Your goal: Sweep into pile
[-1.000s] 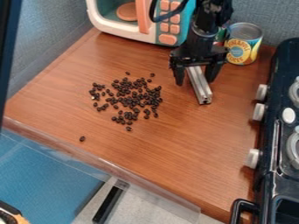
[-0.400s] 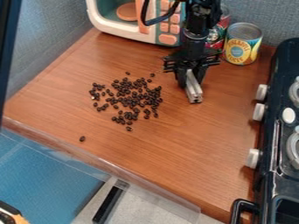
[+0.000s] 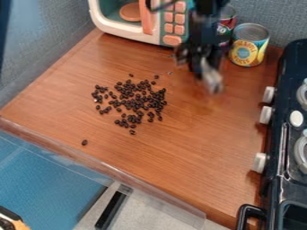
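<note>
Hanging over the bench: the pincer was clamped on a blurred metal bar.
Beans: lay scattered, apart from the bar, one near the bench's front edge.

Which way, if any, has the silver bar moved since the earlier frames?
Yes: the silver bar has moved up the view, its free end now nearer the yellow-and-blue can.

Beans on counter, stove right, microwave and cans behind.
</note>
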Motion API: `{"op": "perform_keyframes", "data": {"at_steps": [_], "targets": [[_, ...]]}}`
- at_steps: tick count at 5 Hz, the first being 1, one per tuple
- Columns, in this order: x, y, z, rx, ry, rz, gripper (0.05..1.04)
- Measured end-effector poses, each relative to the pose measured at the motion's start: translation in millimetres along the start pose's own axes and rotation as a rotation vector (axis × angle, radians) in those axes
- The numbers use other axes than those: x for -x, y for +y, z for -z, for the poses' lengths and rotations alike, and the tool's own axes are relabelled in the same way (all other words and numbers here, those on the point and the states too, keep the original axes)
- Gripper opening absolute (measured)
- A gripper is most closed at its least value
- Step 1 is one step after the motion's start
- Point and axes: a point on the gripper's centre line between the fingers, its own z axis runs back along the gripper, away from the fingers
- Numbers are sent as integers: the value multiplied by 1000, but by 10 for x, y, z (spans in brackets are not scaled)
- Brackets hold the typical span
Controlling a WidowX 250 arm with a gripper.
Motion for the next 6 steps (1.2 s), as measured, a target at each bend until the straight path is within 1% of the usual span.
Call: {"op": "perform_keyframes", "data": {"at_steps": [1,2,3,4,5,6], "targets": [[-11,-78,-251,52,-20,-94,381],[-107,9,-167,22,-106,-192,381],[-147,51,-14,9,-138,-335,381],[-158,96,52,17,-148,-489,381],[-241,180,102,17,-126,-569,381],[-321,293,203,-11,-127,-572,381]]}}
